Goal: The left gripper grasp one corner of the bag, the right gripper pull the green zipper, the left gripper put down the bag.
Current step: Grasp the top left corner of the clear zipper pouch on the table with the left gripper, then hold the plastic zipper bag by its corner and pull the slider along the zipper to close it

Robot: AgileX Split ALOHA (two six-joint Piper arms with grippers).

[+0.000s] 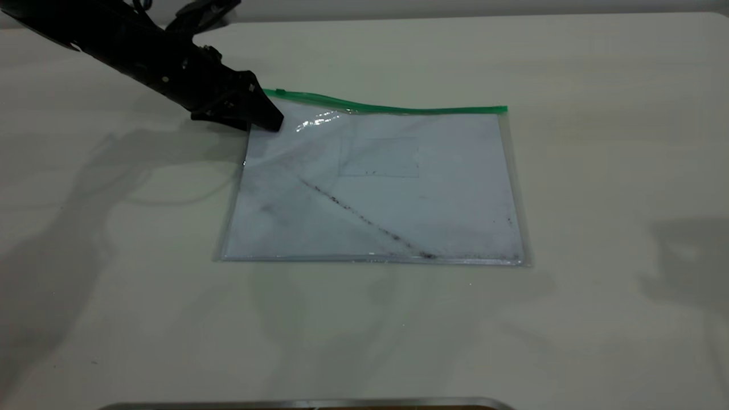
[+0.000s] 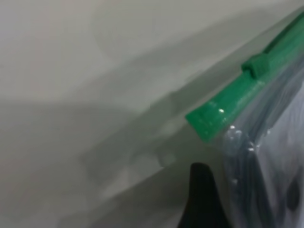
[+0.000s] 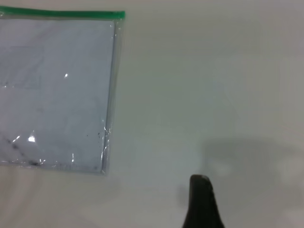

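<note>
The bag (image 1: 376,193) lies on the white table, a clear pouch with white paper inside and a dark diagonal smudge. The green zipper (image 1: 387,107) runs along its far edge. My left gripper (image 1: 273,122) is at the far-left corner of the bag (image 1: 269,94) and open. That corner is raised a little, so the strip curves up there. The left wrist view shows the strip's end (image 2: 204,121), the slider tab (image 2: 259,65) and wrinkled plastic beside my finger (image 2: 202,199). My right gripper (image 3: 202,202) is over bare table, apart from the bag (image 3: 57,90).
The white table (image 1: 598,228) spreads to all sides of the bag. A metal edge (image 1: 307,403) shows at the near side of the exterior view. Arm shadows fall on the table at left and right.
</note>
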